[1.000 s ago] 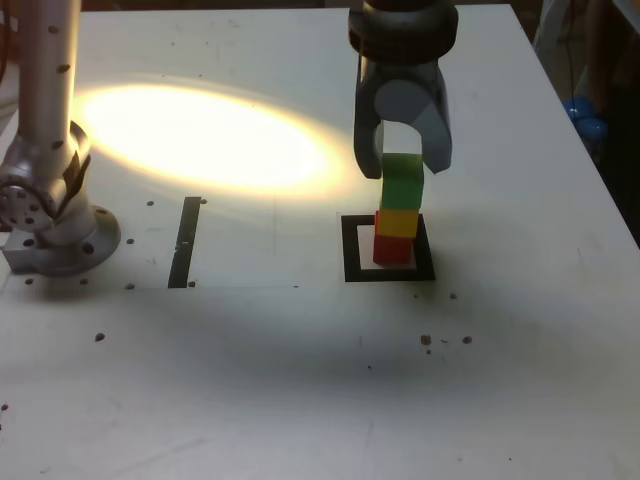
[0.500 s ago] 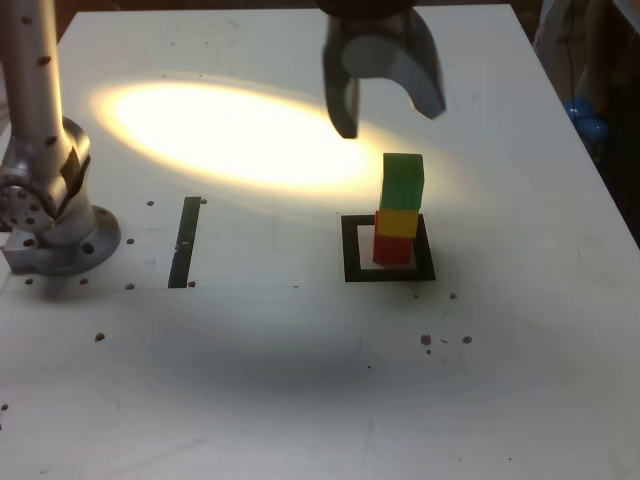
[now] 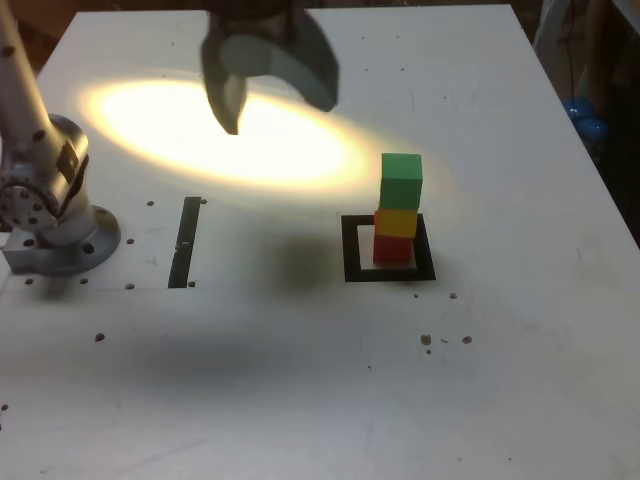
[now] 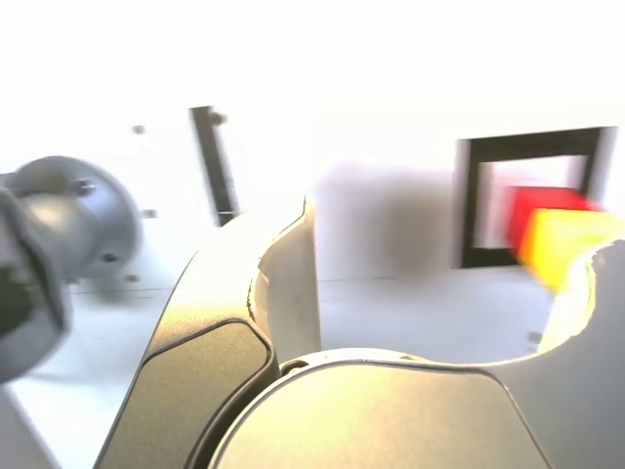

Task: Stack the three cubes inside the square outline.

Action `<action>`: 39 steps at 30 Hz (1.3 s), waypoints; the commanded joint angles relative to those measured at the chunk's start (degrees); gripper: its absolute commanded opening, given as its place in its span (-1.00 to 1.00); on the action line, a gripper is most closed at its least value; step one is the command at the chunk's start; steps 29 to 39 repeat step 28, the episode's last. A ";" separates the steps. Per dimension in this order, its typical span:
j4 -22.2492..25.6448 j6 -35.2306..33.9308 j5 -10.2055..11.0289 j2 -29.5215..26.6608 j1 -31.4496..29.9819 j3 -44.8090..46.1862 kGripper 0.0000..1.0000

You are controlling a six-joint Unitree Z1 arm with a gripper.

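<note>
Red (image 3: 392, 249), yellow (image 3: 396, 222), green cube (image 3: 401, 180): three stacked inside square outline (image 3: 351, 250)

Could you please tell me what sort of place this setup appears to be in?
Probably a robotics lab or workshop bench. A white table with scattered small holes carries the arm's bolted base, taped marks such as the square outline and a black strip, and a stack of cubes beside a bright spot of light.

I see a silver-grey metal arm (image 3: 30, 110) rising from a round flanged base (image 3: 60, 245) dotted with dark screws, and a gripper (image 3: 270, 105) with two curved pale grey fingers (image 3: 228, 95) under a darker housing
</note>
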 commanded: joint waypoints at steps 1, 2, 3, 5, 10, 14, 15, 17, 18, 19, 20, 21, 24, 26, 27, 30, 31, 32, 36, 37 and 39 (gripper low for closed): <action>-0.98 0.08 -0.23 -1.85 0.02 3.28 0.98; -1.57 0.07 -0.33 -2.43 0.02 5.07 0.98; -2.27 0.06 -0.43 -2.91 0.02 6.84 0.98; -3.89 0.04 -0.60 -3.68 0.02 10.26 0.98; -8.50 -0.11 -0.66 -5.30 0.01 18.67 0.98; -11.72 -0.36 -0.78 -6.49 0.02 24.51 0.98; -12.33 -0.39 -0.88 -6.68 0.02 25.61 0.98; -13.58 -0.42 -1.18 -6.98 0.02 27.67 0.98; -14.26 -0.43 -1.39 -7.08 0.01 28.61 0.98; -14.95 -0.43 -1.61 -7.16 0.01 29.45 0.98; -15.61 -0.41 -1.83 -7.22 0.01 30.17 0.98; -16.19 -0.38 -2.02 -7.26 0.01 30.77 0.98; -17.29 -0.21 -2.48 -7.30 -0.02 31.86 0.98; -17.64 -0.06 -2.77 -7.30 0.00 32.23 0.98; -17.76 0.02 -2.96 -7.30 0.00 32.38 0.98; -17.89 0.09 -3.16 -7.30 0.00 32.51 0.98; -17.89 0.09 -3.16 -7.30 0.00 32.51 0.98; -17.89 0.09 -3.16 -7.30 0.00 32.51 0.98; -17.89 0.09 -3.16 -7.30 0.00 32.51 0.98; -17.89 0.09 -3.16 -7.30 0.00 32.51 0.98; -17.89 0.09 -3.16 -7.30 0.00 32.51 0.98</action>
